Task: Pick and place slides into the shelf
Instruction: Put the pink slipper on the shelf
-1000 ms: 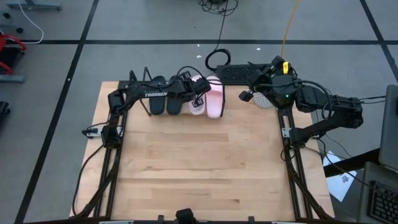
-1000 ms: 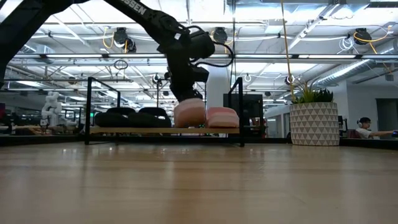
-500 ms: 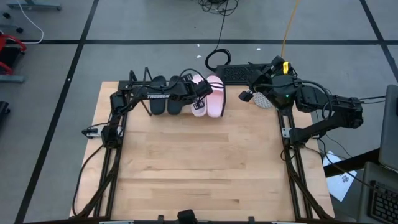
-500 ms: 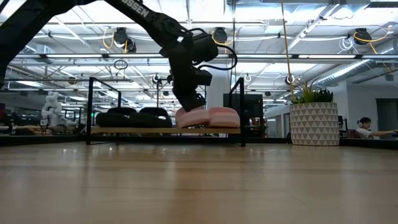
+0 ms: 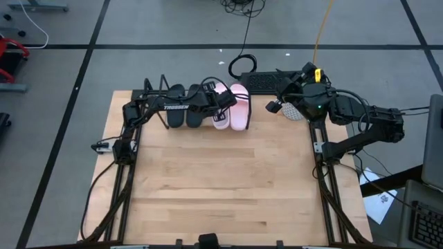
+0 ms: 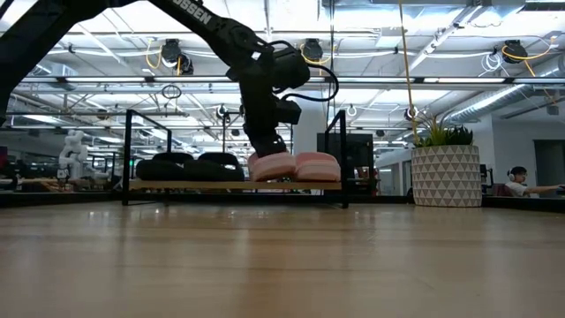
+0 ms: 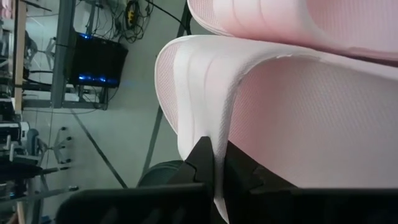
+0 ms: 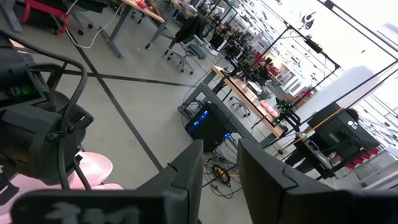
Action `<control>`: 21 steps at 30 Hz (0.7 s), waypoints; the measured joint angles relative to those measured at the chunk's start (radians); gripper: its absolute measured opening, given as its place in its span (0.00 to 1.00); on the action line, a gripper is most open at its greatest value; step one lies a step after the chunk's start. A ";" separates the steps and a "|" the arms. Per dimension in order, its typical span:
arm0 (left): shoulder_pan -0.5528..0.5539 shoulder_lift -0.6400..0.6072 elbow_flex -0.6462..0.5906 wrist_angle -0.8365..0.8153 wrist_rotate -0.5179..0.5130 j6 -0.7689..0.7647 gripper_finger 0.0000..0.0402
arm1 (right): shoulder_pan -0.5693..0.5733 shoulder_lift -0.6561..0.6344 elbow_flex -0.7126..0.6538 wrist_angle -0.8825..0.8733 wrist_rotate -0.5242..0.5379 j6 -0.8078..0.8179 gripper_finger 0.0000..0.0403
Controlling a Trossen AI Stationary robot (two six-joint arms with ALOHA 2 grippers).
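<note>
The shelf [image 5: 156, 92] stands along the table's far edge; its wooden board [image 6: 185, 185] carries all the slides. Two black slides [image 5: 183, 109] [image 6: 181, 166] lie on its left half. Two pink slides lie side by side on its right half: the left one [image 5: 221, 116] [image 6: 272, 165] under my left gripper [image 5: 223, 101] [image 6: 267, 145], the right one [image 5: 241, 109] [image 6: 318, 165] free and flat on its sole. My left gripper is shut on the left pink slide. My right gripper [image 5: 275, 105] [image 8: 219, 171] waits part open above the table's far edge, right of the shelf. My left gripper pinches the left pink slide's wide strap at its edge [image 7: 210, 134] between its two fingers [image 7: 202, 163]. It comes from above, slanting down from the table's left. The slide lies flat with its sole on the shelf board, close beside the other pink slide.
A black keyboard [image 5: 260, 83] lies past the far edge, right of the shelf, beside my right gripper. A patterned planter [image 6: 446, 175] stands on the table by its far edge, right of the shelf. The wide wooden table top [image 5: 221, 180] stretches from the shelf to the near edge.
My left gripper has moved down and a little toward the table's right, still shut on the strap. The left pink slide, first tilted and raised above the board, has come down flat on the shelf next to the other pink slide.
</note>
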 joint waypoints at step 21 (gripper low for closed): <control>-0.006 0.002 0.000 -0.004 -0.030 0.089 0.00 | 0.000 0.000 0.000 0.000 0.000 0.000 0.23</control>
